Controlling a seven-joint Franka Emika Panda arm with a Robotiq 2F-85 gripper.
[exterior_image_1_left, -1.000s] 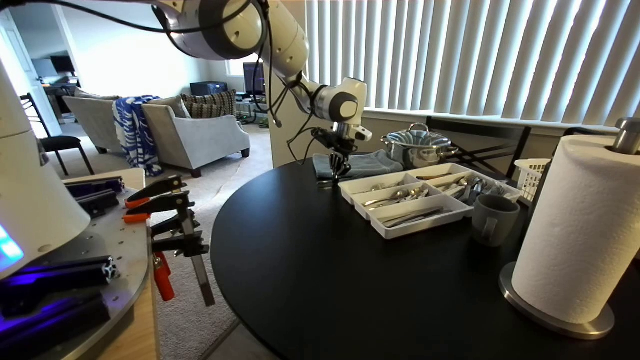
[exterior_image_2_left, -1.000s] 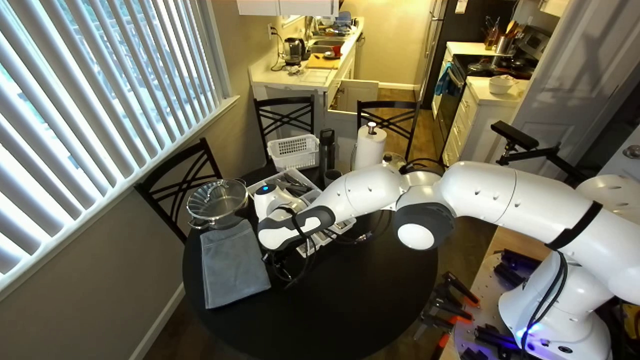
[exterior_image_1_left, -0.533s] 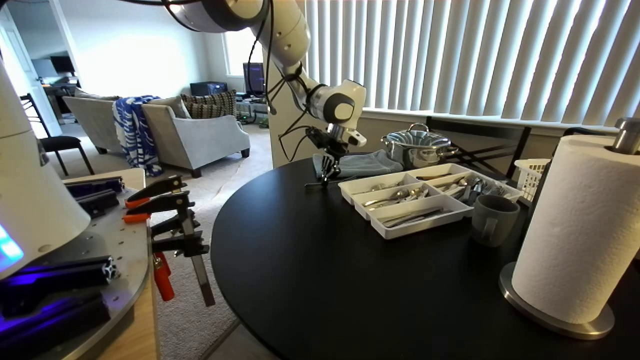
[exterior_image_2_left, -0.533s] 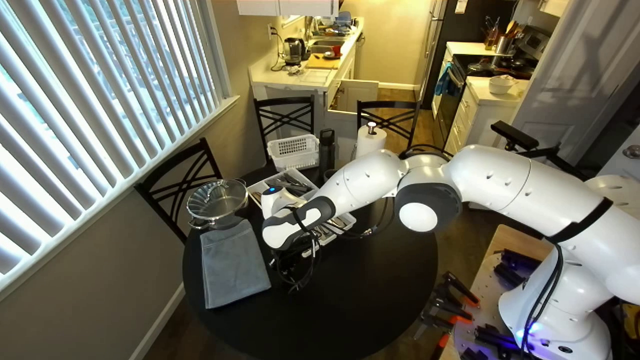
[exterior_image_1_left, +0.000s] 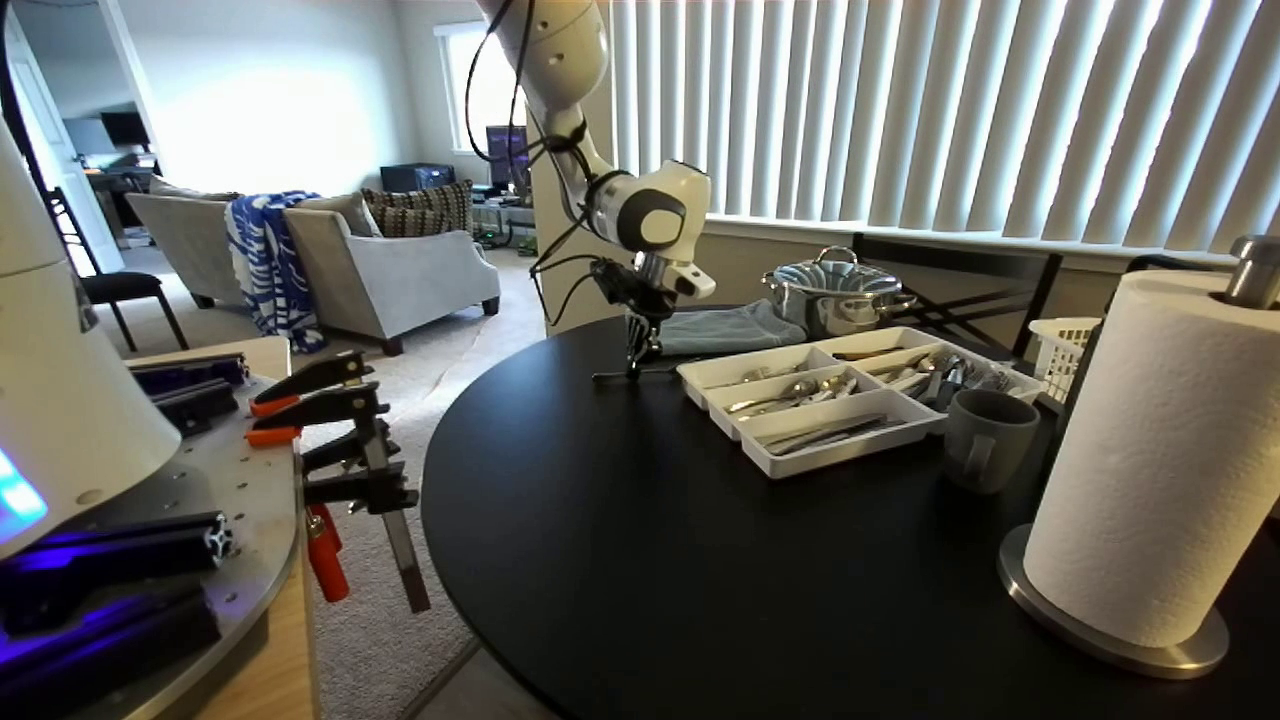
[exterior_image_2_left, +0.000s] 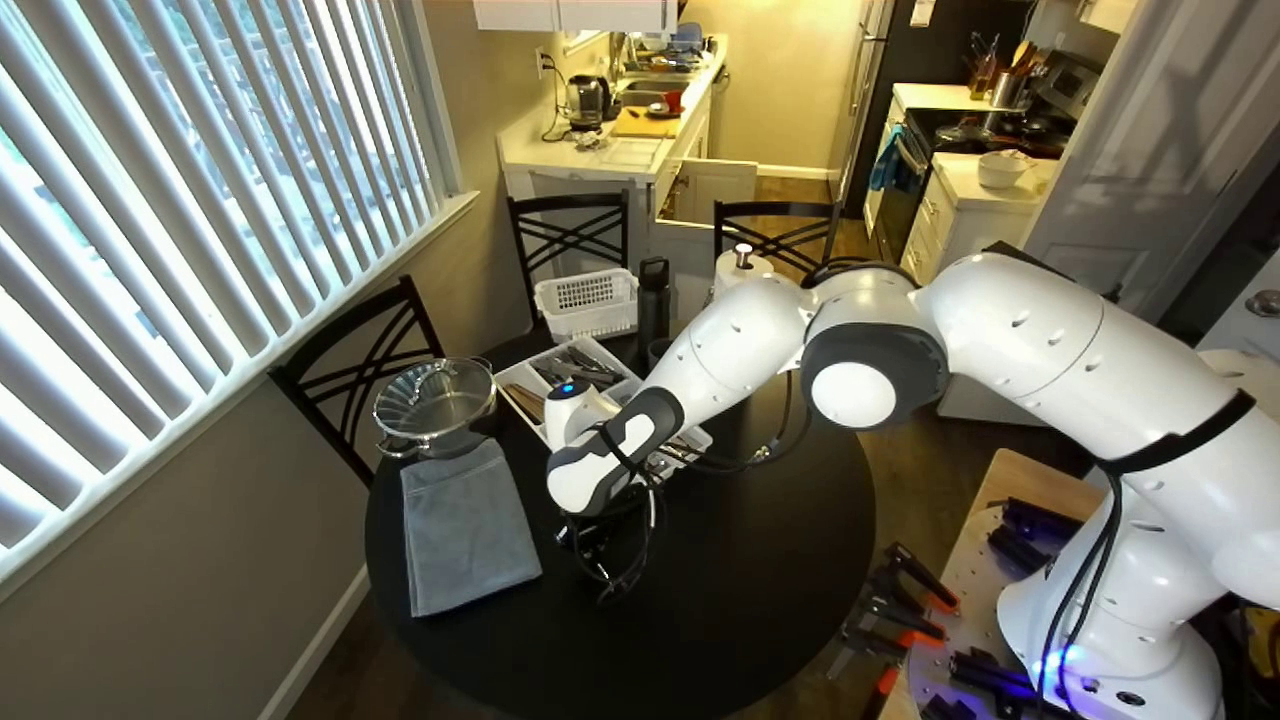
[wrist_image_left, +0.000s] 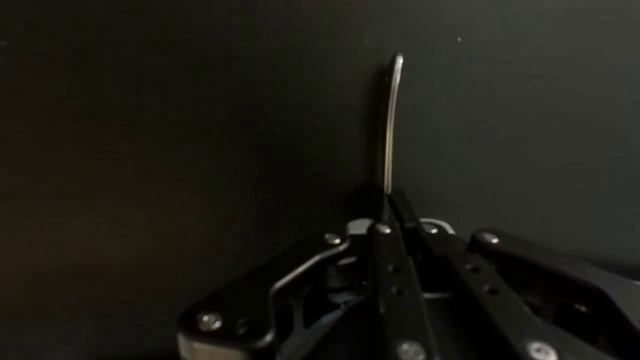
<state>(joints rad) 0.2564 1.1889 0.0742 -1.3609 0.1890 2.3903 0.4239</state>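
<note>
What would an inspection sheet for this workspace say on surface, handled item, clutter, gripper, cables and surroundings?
Surface: round black table.
Handled item: slim metal utensil, type unclear; whether it touches the table cannot be told.
Clutter: sectioned white tray of cutlery, grey mug, paper towel roll, folded cloth, lidded pot, white basket, dark bottle.
Gripper: gripper shut on the utensil, low over the table, apart from the tray.
Cables: black cables run along the arm, looping loosely near the gripper.
Surroundings: window blinds, chairs, grey sofa, kitchen counter.
</note>
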